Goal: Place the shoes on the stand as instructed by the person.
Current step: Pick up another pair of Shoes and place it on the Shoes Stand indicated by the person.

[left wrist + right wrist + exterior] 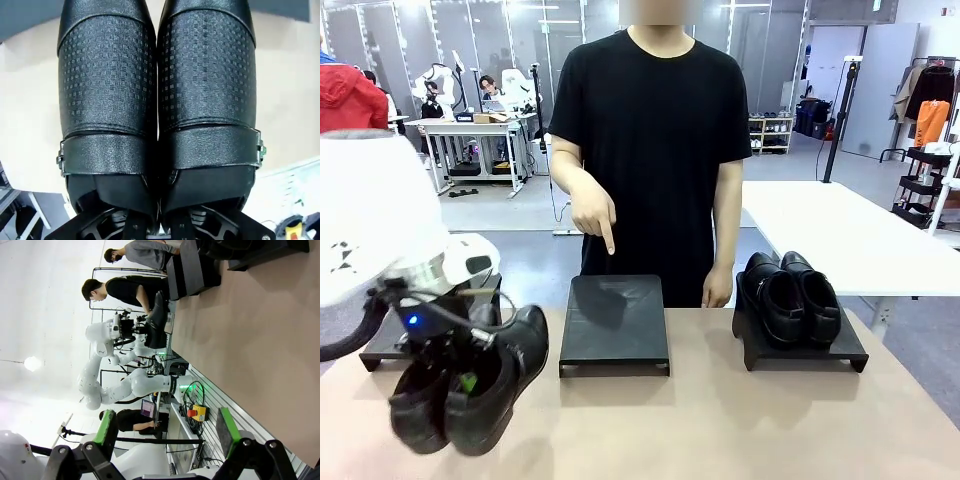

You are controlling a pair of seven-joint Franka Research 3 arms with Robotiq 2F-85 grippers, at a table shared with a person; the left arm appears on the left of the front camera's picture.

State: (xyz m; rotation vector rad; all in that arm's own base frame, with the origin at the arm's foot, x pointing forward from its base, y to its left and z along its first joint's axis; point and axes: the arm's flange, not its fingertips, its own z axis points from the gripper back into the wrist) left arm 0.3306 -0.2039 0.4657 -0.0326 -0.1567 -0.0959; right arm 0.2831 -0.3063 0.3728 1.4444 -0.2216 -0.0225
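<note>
**Left claw holding buckle pair in the air, person pointing at middle stand**

Left claw point(460, 372) is clenched on the buckle-strap shoes point(470, 385), both pinched together as one pair. Front view: the pair hangs above the bench point(720, 420) at the near left, heels toward the camera and toes pointing away, clear of the surface. A green pad shows inside the right-hand shoe of the pair. Left wrist view: the two shoes point(157, 110) sit side by side, touching along their inner edges, straps across the lower part with a small silver buckle point(259, 148) at the outer edge of each.

Right claw point(167, 432) is released, jaws standing wide apart, green pads visible, nothing between them. It hangs over bare bench.

Three black stands on the far half of the bench. Middle stand point(614, 325) has nothing on it. Right stand point(805, 352) carries the plain shoes point(788, 296), side by side, toes away from the robot. Left stand point(390, 345) is mostly hidden behind the left arm; can't tell what's on it.

The person point(655, 150) stands at the far side, behind the middle stand. Their hand point(594, 216) on the picture's left points an index finger down at the middle stand, not touching it. The other hand point(718, 288) hangs at the side by the bench edge.
</note>
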